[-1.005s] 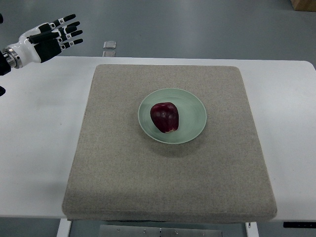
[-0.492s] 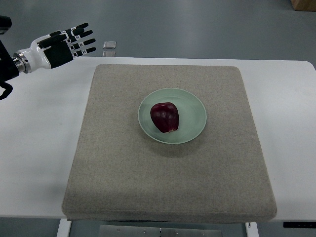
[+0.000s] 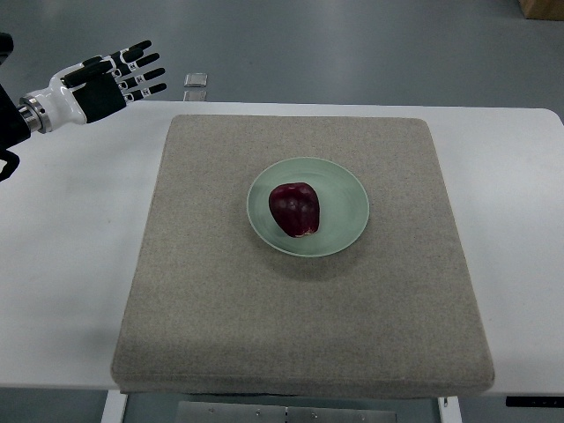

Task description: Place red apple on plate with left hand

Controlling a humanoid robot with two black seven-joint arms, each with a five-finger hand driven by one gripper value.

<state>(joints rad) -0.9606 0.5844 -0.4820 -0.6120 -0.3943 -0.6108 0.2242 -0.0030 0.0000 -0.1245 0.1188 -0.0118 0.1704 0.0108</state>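
Note:
A dark red apple point(image 3: 294, 209) lies on the pale green plate point(image 3: 345, 187), a little left of its centre. The plate rests in the middle of a grey felt mat point(image 3: 300, 308). My left hand point(image 3: 115, 77) hovers at the far upper left, well away from the plate, above the table's back-left corner. Its black and white fingers point(image 3: 141, 72) are stretched out and spread, holding nothing. The right arm does not show.
The mat covers most of a white table point(image 3: 62, 256). A small clear object point(image 3: 196, 80) sits just beyond the table's far edge, near my left hand. Grey floor lies behind, and a cardboard box corner point(image 3: 542, 7) shows at the top right.
My left hand first moved right and slightly down, then drifted a little back to the left and up. The apple and the plate stayed put.

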